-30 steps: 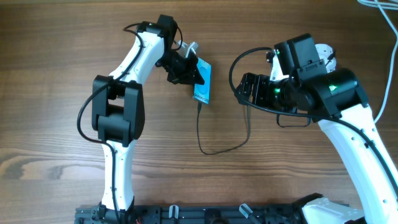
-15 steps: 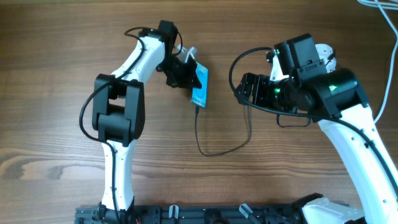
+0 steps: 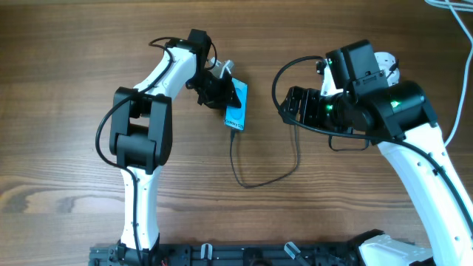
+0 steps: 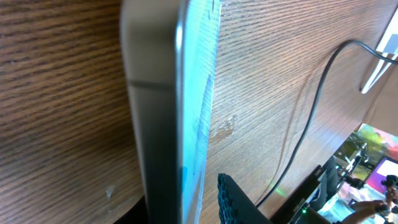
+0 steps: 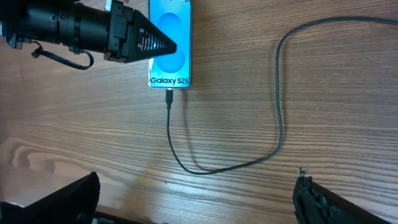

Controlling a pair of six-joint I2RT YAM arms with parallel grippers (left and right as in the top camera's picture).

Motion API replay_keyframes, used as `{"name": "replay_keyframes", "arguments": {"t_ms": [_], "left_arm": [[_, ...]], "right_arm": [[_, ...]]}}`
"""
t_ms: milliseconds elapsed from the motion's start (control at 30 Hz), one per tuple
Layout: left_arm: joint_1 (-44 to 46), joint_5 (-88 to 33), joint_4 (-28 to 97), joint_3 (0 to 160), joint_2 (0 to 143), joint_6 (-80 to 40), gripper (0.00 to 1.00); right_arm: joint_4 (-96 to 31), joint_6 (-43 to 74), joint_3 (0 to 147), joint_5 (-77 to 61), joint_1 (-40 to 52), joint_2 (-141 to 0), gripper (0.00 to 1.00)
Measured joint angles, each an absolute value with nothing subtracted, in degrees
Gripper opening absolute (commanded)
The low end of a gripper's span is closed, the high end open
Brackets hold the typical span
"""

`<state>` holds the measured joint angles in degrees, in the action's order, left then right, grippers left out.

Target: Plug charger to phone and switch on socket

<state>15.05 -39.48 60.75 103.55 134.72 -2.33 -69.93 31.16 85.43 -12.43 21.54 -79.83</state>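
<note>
The phone (image 3: 236, 108), its screen lit teal, sits on the wooden table, and my left gripper (image 3: 219, 89) is opening around its upper part. In the left wrist view the phone (image 4: 186, 106) is edge-on between the fingers (image 4: 186, 208). The thin black charger cable (image 3: 247, 184) runs from the phone's bottom edge in a loop toward the right arm. In the right wrist view its plug (image 5: 169, 96) sits in the phone's (image 5: 169, 46) bottom port. My right gripper (image 3: 293, 107) is open wide and empty (image 5: 199, 205), right of the phone. The white socket (image 3: 385, 62) lies mostly hidden behind the right arm.
A thicker white cable (image 3: 452, 16) crosses the table's far right corner. The arms' black base rail (image 3: 222, 255) runs along the near edge. The left arm's fingers (image 5: 134, 38) reach in from the left in the right wrist view.
The left gripper has shifted and turned the phone slightly toward the near left, and the cable's loop has followed. The right arm has not moved.
</note>
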Motion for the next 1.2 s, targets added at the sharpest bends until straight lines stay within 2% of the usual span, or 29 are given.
{"name": "replay_keyframes", "arguments": {"t_ms": [100,233,300,500,533,567,600,633,1000,1200], "left_arm": [[15.07,-38.35,60.80,103.55,134.72,-2.31,0.34],[15.07,-35.99,61.21,103.55,134.72,-2.31,0.34],[15.07,-34.46,61.49,103.55,134.72,-2.31,0.42],[15.07,-32.08,62.59,103.57,134.67,-2.46,0.50],[15.07,-31.83,63.11,103.59,134.61,-2.48,0.54],[15.07,-31.59,63.46,103.61,134.56,-2.52,0.65],[15.07,-31.35,63.77,103.63,134.45,-2.44,0.88],[15.16,-31.44,64.20,103.74,134.34,-2.61,1.00],[15.75,-25.80,68.64,104.16,132.51,-3.73,1.00],[15.75,-15.00,68.51,102.74,125.34,-9.96,1.00]], "right_arm": [[-69.93,31.16,85.43,-12.43,21.54,-79.83,1.00],[-69.91,31.16,85.43,-12.43,21.54,-79.83,1.00],[-69.93,31.16,85.27,-12.43,21.54,-79.83,1.00],[-70.35,31.16,85.08,-12.43,21.54,-81.01,1.00],[-70.37,31.16,85.08,-12.43,21.54,-81.32,1.00],[-70.52,31.16,85.08,-12.43,21.54,-81.49,1.00],[-70.76,31.14,85.08,-12.43,21.54,-81.69,1.00],[-70.94,31.14,85.06,-12.43,21.54,-81.82,1.00],[-71.37,30.76,84.88,-12.43,21.54,-82.41,1.00],[-70.91,30.74,84.88,-12.05,21.52,-82.41,1.00]]}}
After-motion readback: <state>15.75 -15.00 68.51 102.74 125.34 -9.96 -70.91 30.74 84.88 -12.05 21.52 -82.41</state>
